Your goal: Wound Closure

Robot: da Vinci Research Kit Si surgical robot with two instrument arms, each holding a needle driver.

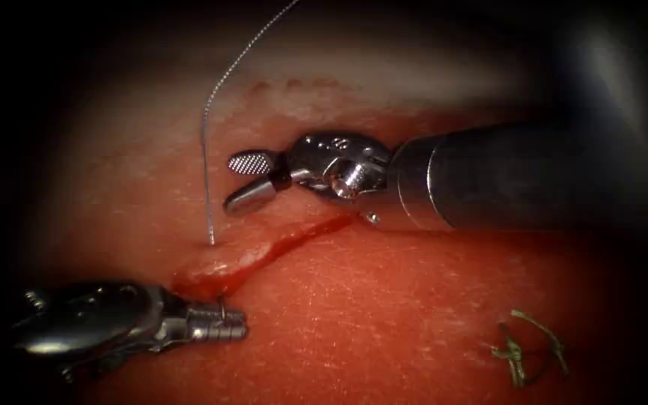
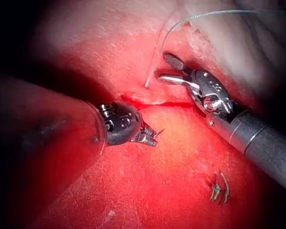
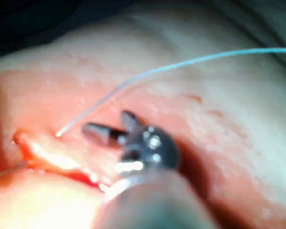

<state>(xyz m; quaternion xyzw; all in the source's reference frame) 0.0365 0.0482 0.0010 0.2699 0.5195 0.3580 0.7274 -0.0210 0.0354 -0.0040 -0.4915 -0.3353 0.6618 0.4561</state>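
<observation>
The cut [image 1: 264, 251] runs slantwise across the tissue [image 1: 384, 315] and is wet with red fluid. My left tool [image 1: 223, 324] lies at the cut's lower end with its jaws shut on the needle [image 1: 221, 305]. Only a short dark bit of the needle shows at the jaw tips, and the rest is hidden. The thread [image 1: 205, 150] comes down from above and enters the tissue just left of the cut. My right tool [image 1: 240, 180] hovers open beside that thread, holding nothing. The same layout appears in the left wrist view: left tool [image 2: 150, 137], right tool [image 2: 163, 67], thread [image 2: 155, 62].
Cut green thread ends [image 1: 526, 349] lie on the tissue at the lower right, also seen as cut ends [image 2: 219, 188]. In the right wrist view the open right tool [image 3: 105, 120] sits just above the cut [image 3: 62, 164], with the thread [image 3: 181, 67] arching over it.
</observation>
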